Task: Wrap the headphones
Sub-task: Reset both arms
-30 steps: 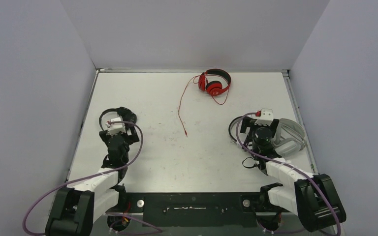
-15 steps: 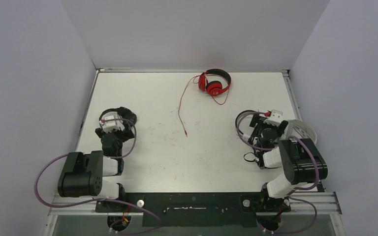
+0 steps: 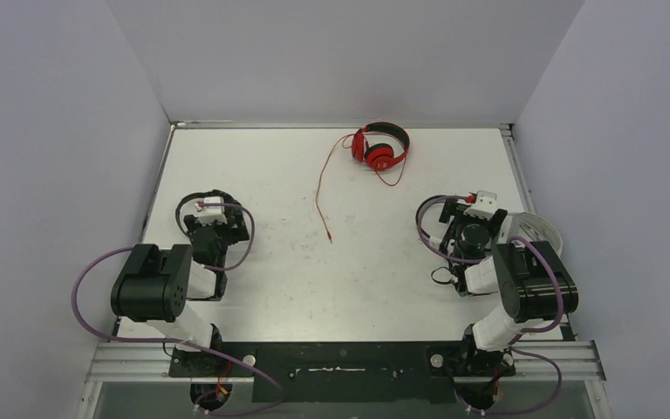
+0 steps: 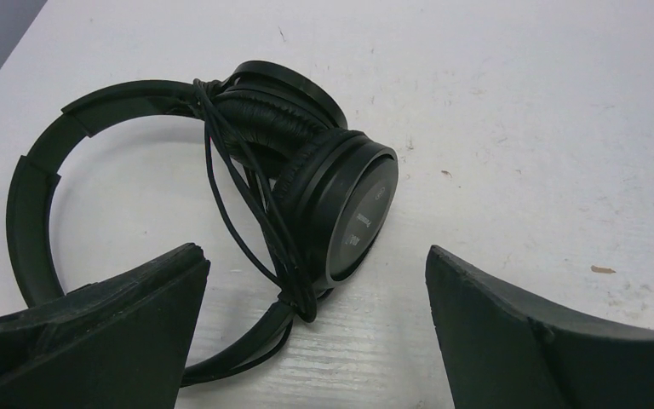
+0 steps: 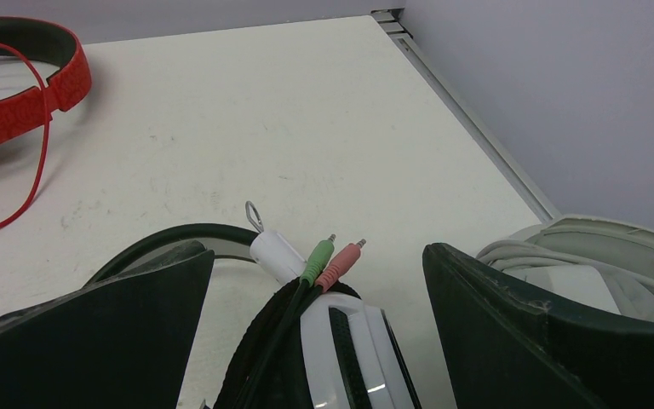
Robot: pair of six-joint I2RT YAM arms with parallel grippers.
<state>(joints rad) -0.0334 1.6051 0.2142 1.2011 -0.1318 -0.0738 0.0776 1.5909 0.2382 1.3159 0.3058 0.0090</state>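
The red headphones (image 3: 382,147) lie at the back of the table, their thin red cable (image 3: 321,188) trailing loose toward the middle; the headband (image 5: 17,94) shows in the right wrist view. The all-black headphones (image 4: 332,196), cable wound round them, lie on the table just ahead of my left gripper (image 4: 313,256), which is open and touches nothing. My right gripper (image 5: 317,249) is open over the white-and-black headphones (image 5: 366,349), whose green and pink plugs (image 5: 332,256) stick up between the fingers. The light grey headphones (image 5: 596,256) sit to its right.
Grey walls enclose the table (image 3: 297,288) on three sides, with a metal rail (image 3: 523,188) along the right edge. Purple cables loop off both arms. A black base plate (image 3: 340,371) spans the near edge.
Both arms have changed their pose, elbows raised. The grippers stay low over the same headphones, and both remain open.
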